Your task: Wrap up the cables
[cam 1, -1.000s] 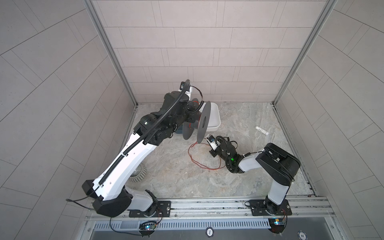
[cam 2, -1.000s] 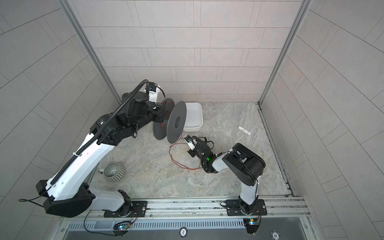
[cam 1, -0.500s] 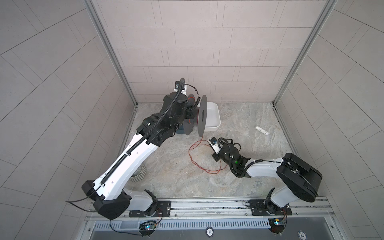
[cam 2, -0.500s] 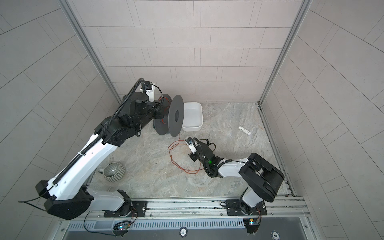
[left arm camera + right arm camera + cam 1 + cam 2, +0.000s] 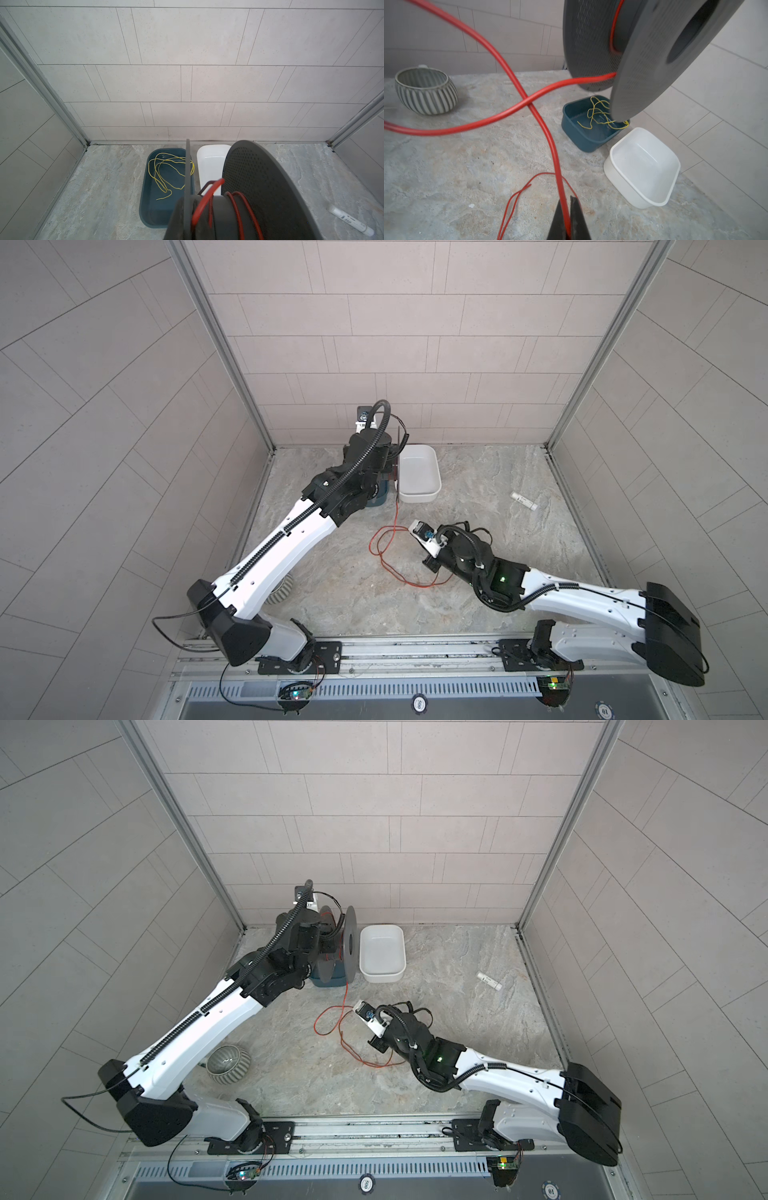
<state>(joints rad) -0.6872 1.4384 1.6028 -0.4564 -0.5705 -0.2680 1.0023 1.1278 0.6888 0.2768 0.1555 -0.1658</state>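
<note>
Closest to my base, beside my left arm, stands the striped cup (image 5: 228, 1064); I cannot tell what is in it. At the far wall the white tub (image 5: 382, 979) shows only a bare bottom. Just beside it the blue tub (image 5: 143, 199) holds a loose tangle of yellow wire (image 5: 166, 172).

My right arm lies low, reaching toward mid-table. My right gripper (image 5: 566, 202) pinches the red cable (image 5: 517, 108), which rises from my fingers, crosses itself and enters the grey spool (image 5: 643, 72). Slack loops of the cable lie on the table (image 5: 332, 593).

My left arm stretches far back. My left gripper (image 5: 329, 939) is closed on the spool, holding it with its flanges upright above the blue tub. A few red turns sit on its hub. From my right wrist, a flange hides part of that tub. A white tube (image 5: 524, 502) lies well apart to the right.
</note>
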